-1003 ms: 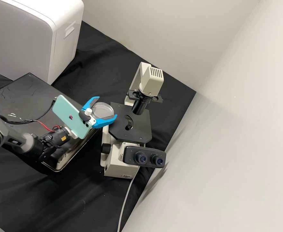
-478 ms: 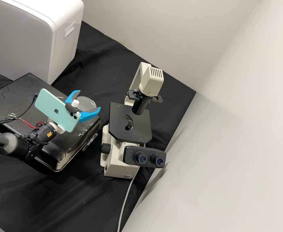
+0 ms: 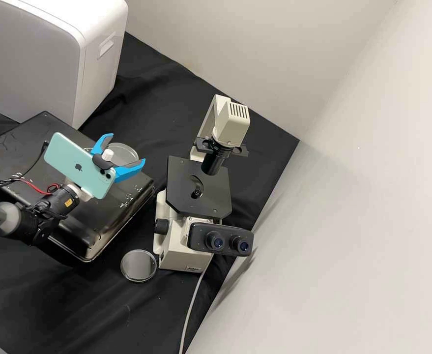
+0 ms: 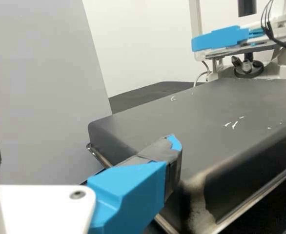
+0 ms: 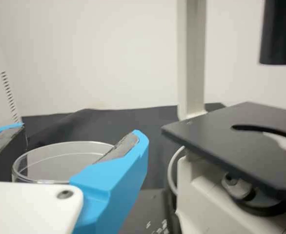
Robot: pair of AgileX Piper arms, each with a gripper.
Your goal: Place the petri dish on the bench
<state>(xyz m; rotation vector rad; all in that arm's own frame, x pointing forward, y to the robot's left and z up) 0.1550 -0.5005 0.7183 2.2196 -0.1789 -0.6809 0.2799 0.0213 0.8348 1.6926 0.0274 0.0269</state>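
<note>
My right gripper (image 3: 125,150) is shut on a clear petri dish (image 3: 123,147), held above the top of a black metal box (image 3: 102,216), left of the microscope. In the right wrist view the dish (image 5: 60,161) sits between the blue fingers (image 5: 118,165), with the microscope stage (image 5: 240,141) beside it. A second round clear dish (image 3: 138,265) lies flat on the black cloth by the microscope's base. My left gripper (image 4: 82,139) is open with nothing between its fingers, low at the box's corner (image 4: 206,131). The right gripper's blue finger (image 4: 221,39) shows far off.
A beige microscope (image 3: 188,246) with a black stage stands mid-bench, its cable running to the front edge. A white appliance (image 3: 48,54) stands at the back left. The grey wall (image 3: 348,221) closes the right side. Black cloth lies open in front of the box.
The right gripper has moved left with the dish, away from the microscope stage and over the black box. A round clear dish now lies on the cloth by the microscope's base.
</note>
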